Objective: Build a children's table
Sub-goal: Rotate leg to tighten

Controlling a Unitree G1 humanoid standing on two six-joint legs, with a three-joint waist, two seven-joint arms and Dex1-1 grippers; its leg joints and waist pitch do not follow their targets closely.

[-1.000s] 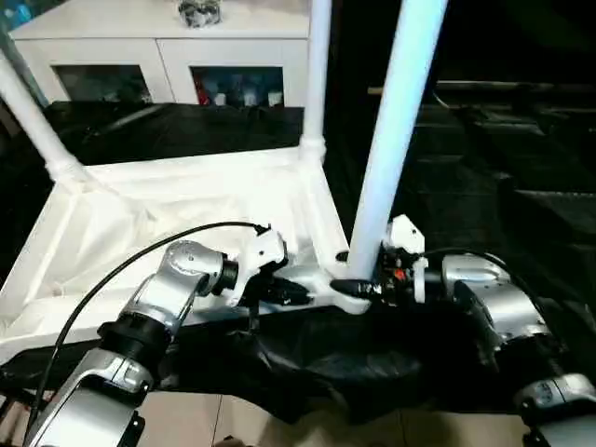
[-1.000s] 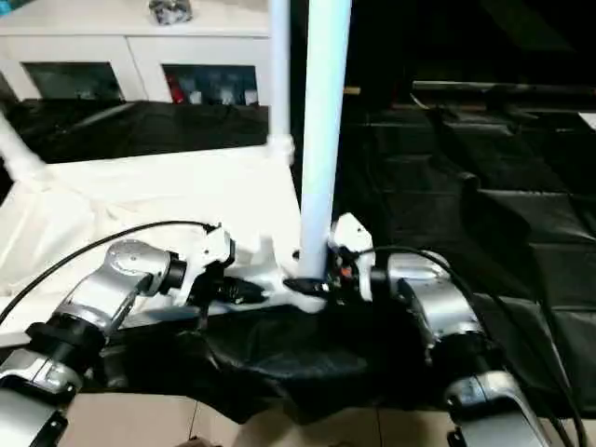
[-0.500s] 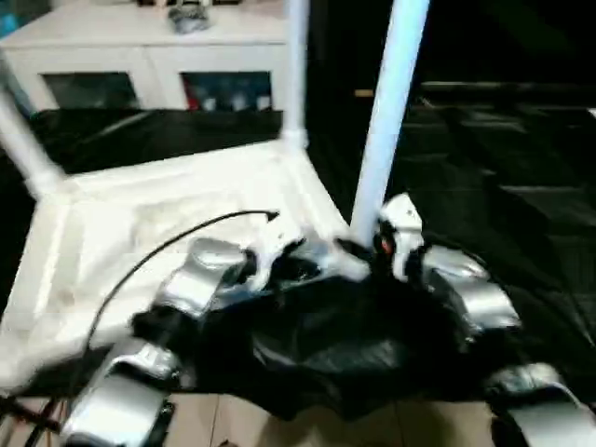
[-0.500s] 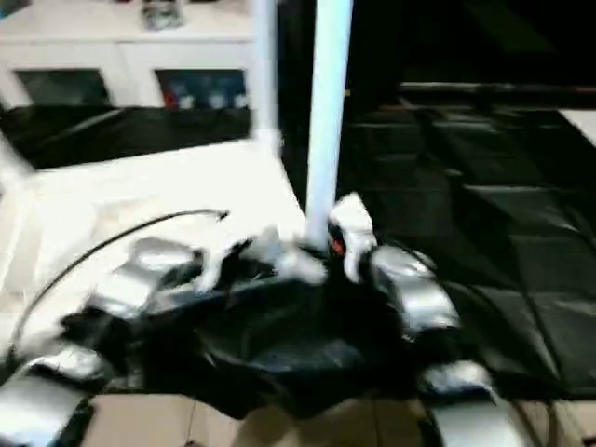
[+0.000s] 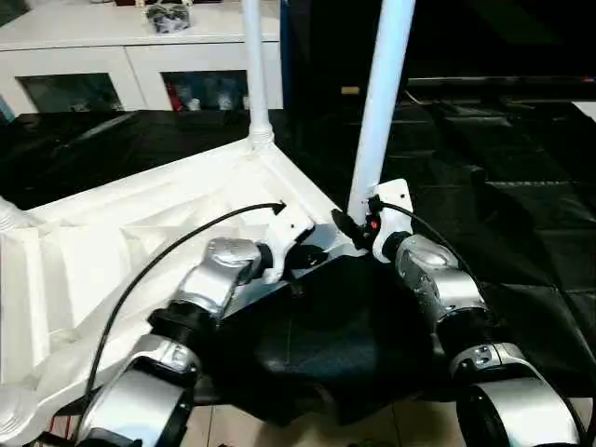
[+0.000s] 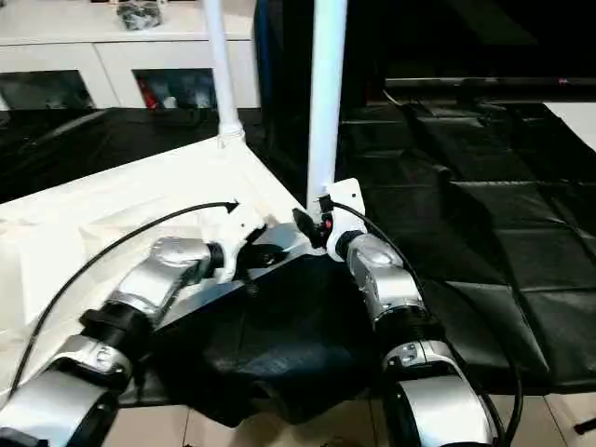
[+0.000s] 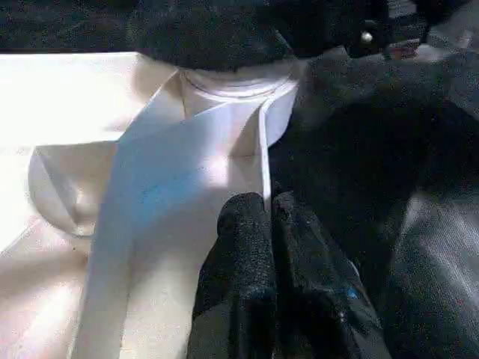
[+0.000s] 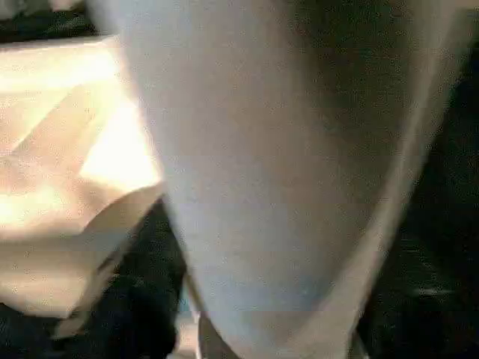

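The children's table lies upside down: its white tabletop (image 5: 140,233) shows the ribbed underside. One white leg (image 5: 253,74) stands upright in the far corner socket. A second leg (image 5: 382,102) stands in the near right corner socket (image 7: 239,90). My right gripper (image 5: 358,222) sits at the base of this second leg, which looms very close in the right wrist view (image 8: 269,172). My left gripper (image 5: 312,256) is shut, its fingertips (image 7: 262,217) touching the tabletop's thin rim just beside that socket.
A black cloth (image 5: 326,345) covers the surface under the tabletop and hangs over the near edge. A white glass-door cabinet (image 5: 112,56) stands behind, with a dark object (image 5: 168,14) on top. More corner sockets show at the left (image 5: 9,216) and near left (image 5: 14,414).
The tabletop itself has been turned, while the camera view has barely shifted. Both grippers stay at the near right corner; my right forearm now reaches the leg more from the front.
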